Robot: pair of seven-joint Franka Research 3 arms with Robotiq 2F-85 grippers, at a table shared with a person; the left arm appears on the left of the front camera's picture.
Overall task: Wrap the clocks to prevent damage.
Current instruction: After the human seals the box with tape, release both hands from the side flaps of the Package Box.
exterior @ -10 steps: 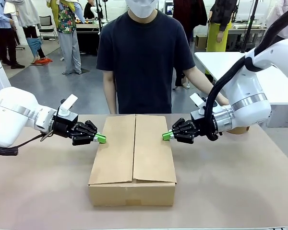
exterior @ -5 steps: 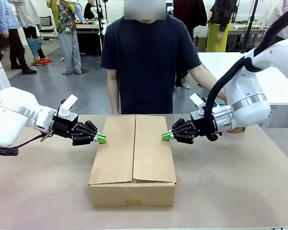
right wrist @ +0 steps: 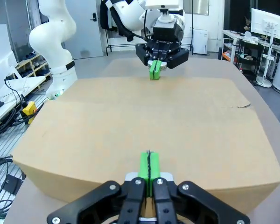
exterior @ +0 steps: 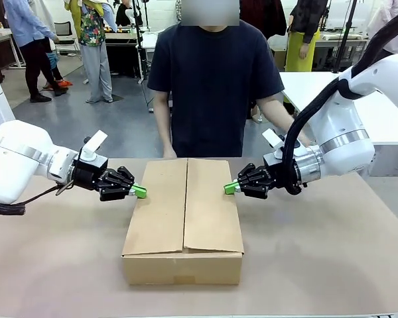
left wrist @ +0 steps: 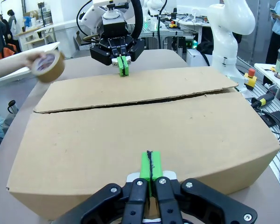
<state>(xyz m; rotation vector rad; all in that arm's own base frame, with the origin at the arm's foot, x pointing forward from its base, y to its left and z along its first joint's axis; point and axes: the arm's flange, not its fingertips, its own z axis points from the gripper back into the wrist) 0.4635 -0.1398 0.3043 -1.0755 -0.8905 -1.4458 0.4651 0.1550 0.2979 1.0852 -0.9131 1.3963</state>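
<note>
I find the left end effector [exterior: 138, 191] and right end effector [exterior: 231, 188] both closed empty, tips at the carton's [exterior: 184, 212] 9 and 3 o'clock flap edges, presumably pinning it shut over the clocks inside, while the left wrist view adds, at 10 o'clock, a person's hand [left wrist: 22, 62] holding a tape roll [left wrist: 49, 66], masked in the front view by the right arm.
</note>
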